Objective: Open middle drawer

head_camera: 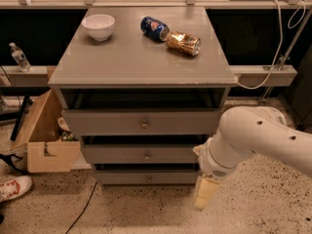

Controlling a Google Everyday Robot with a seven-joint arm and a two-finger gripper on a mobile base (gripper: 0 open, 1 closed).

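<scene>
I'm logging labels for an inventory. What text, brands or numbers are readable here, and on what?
No text can be read.
Blue can: red-and-white mark, lettering blurred.
Gold can: print blurred.
Water bottle: label too small.
Middle drawer, and the gripper below its right end: no markings.

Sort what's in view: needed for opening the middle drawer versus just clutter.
Job: middle drawer, its brass knob; gripper, low, right of the bottom drawer, off the knob.
Lying about: white bowl, blue can, gold can on top; cardboard box, water bottle, shoe at left.
</scene>
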